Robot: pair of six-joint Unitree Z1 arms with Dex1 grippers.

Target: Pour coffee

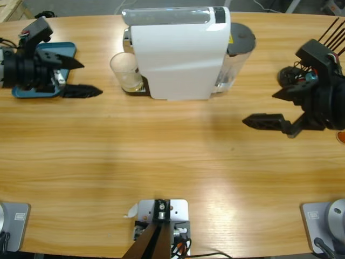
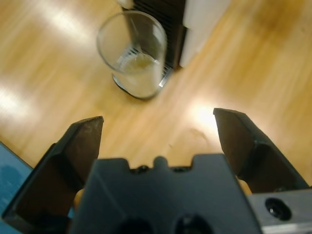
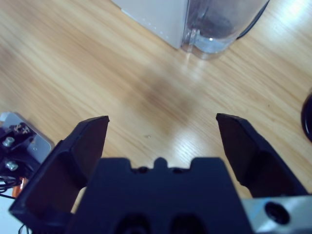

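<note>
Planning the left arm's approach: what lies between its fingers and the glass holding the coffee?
Only bare wooden table, seen in the left wrist view: the open left gripper faces the glass with nothing between.

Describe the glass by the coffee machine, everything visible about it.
The glass is a small clear tumbler, slightly wider at the rim than at the base, standing upright on the dark drip tray at the front of the white coffee machine. A thin layer of pale brownish coffee sits in its bottom. Neither gripper touches it; the left gripper, jaws open, points toward it from a distance.
</note>
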